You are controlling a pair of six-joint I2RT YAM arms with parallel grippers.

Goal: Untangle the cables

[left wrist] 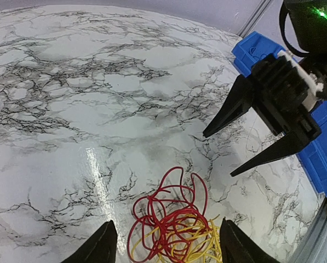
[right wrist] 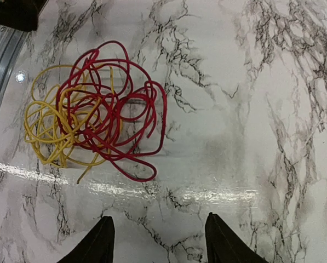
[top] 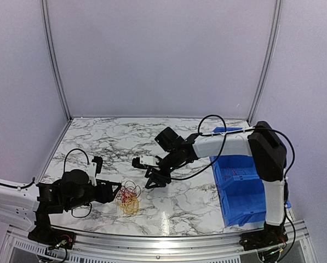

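The cables (top: 128, 198) lie as a small tangle of red and yellow wire on the marble table, near its front edge. In the left wrist view the cables (left wrist: 174, 227) sit between the wide-apart fingers of my left gripper (left wrist: 166, 223), which is open and clamps nothing. My left gripper (top: 118, 193) reaches the bundle from the left. My right gripper (top: 154, 182) hovers just right of the bundle, open and empty. In the right wrist view the cables (right wrist: 92, 115) lie ahead and to the left of my right gripper (right wrist: 159, 217). My left arm also shows beyond the bundle.
A blue bin (top: 237, 189) stands at the right of the table, under the right arm; its corner (left wrist: 251, 49) shows behind the right gripper. The table's metal front rail (top: 152, 241) runs close to the bundle. White walls enclose the table.
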